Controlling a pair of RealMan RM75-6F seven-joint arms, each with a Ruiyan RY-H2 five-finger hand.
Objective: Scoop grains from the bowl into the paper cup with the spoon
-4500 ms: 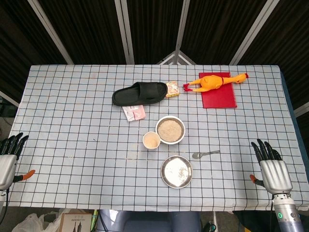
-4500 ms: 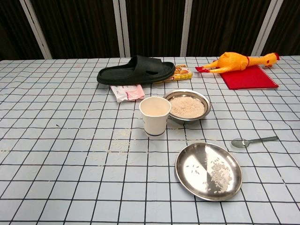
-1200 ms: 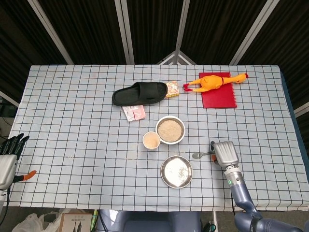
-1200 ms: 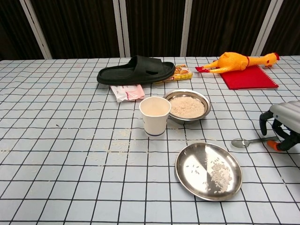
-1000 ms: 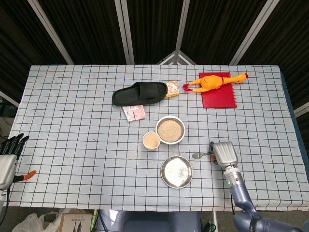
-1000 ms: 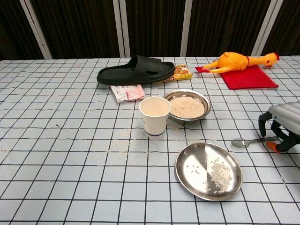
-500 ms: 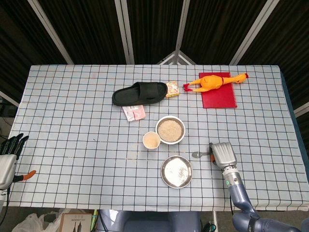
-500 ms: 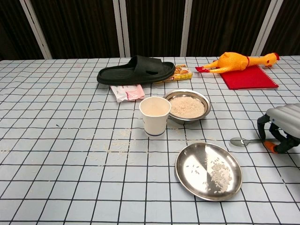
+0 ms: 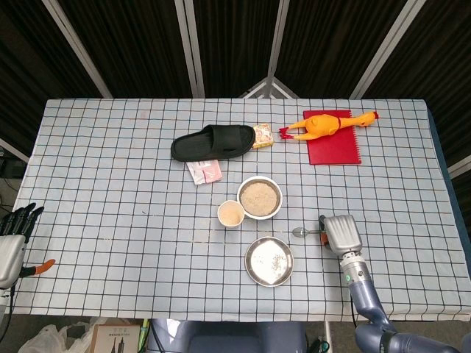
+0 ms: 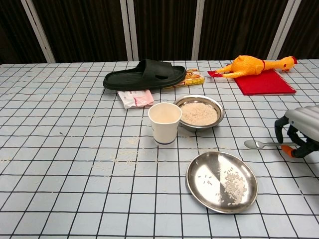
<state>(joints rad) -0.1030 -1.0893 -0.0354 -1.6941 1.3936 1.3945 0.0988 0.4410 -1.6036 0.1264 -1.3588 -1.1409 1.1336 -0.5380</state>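
A steel bowl (image 9: 260, 197) (image 10: 199, 112) of pale grains sits mid-table, with a paper cup (image 9: 231, 214) (image 10: 165, 123) touching its near-left side. To the right of them a metal spoon (image 9: 300, 232) (image 10: 252, 144) points its scoop left. My right hand (image 9: 337, 234) (image 10: 297, 132) grips its handle with the fingers curled down over it, and the scoop hangs just off the cloth. At the table's left front corner my left hand (image 9: 13, 235) rests with fingers spread, holding nothing.
A flat steel plate (image 9: 268, 261) (image 10: 222, 181) with scattered grains lies in front of the bowl. Farther back are a black slipper (image 9: 213, 141), a pink packet (image 9: 204, 171), a snack pack (image 9: 263, 136) and a rubber chicken (image 9: 327, 125) on a red notebook (image 9: 333, 147). Loose grains dot the cloth.
My right hand came in from the right front corner, closed over the spoon's handle and has now raised the spoon slightly and drawn it left. The left hand stayed put.
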